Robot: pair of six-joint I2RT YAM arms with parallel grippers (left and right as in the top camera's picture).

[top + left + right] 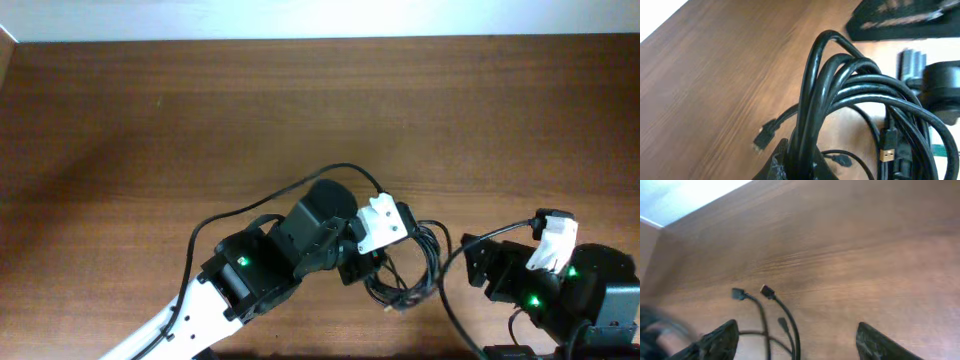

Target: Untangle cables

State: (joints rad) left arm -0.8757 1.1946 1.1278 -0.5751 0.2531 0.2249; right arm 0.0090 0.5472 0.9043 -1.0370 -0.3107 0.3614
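A tangled bundle of black cables (pixel 412 268) hangs from my left gripper above the wooden table near the front, between the two arms. My left gripper (pixel 802 167) is shut on a thick bunch of these cables (pixel 840 95), which loops up in front of the wrist camera. A gold USB plug (pixel 886 152) hangs at the right of the bunch and a black plug (pixel 765 135) hangs in the air at the left. My right gripper (pixel 795 345) is open and empty, with loose cable ends (pixel 767 292) hanging above the table between and beyond its fingers.
The right arm's base (pixel 585 290) stands at the table's front right with its own black cable (pixel 455 270) curving beside it. The left arm (pixel 250 275) reaches in from the front left. The table's far edge meets a white wall (pixel 320 15).
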